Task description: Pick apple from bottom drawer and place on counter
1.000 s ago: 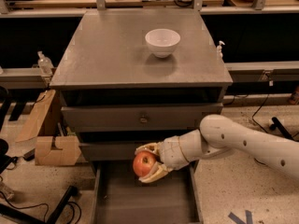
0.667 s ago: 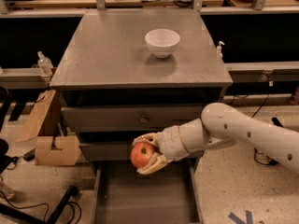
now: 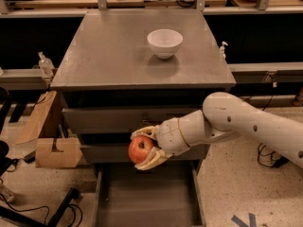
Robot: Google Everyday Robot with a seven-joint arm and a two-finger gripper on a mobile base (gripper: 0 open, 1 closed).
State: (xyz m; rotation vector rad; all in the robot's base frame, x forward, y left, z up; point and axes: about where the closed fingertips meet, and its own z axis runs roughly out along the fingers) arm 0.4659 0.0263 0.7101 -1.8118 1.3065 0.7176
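The white arm point(image 3: 246, 124) enters from the right, where the picture edge cuts it off, so its base is out of sight. Its wrist covers the right half of the middle drawer front point(image 3: 109, 152). The end effector point(image 3: 137, 150) sits in front of that drawer, below the front edge of the counter point(image 3: 109, 56). Its two pale fingers point(image 3: 146, 131) are clamped on the apple point(image 3: 141, 149), one above and one beneath. The side of the apple facing the wrist is hidden.

The apple hangs in the air above the rear part of the open bottom drawer point(image 3: 142, 200), clear of its floor and walls. The front end of this drawer runs off the lower edge of the picture. What shows of it is a plain grey floor between low side walls.

On the counter, towards the back and right of centre, stands a white bowl point(image 3: 164, 42), upright. Its inside shows only white.

Left of the cabinet a cardboard box point(image 3: 56, 151) lies on the floor, partly in shadow. A small bottle point(image 3: 45, 64) stands on the ledge at each side; their details are hard to make out.
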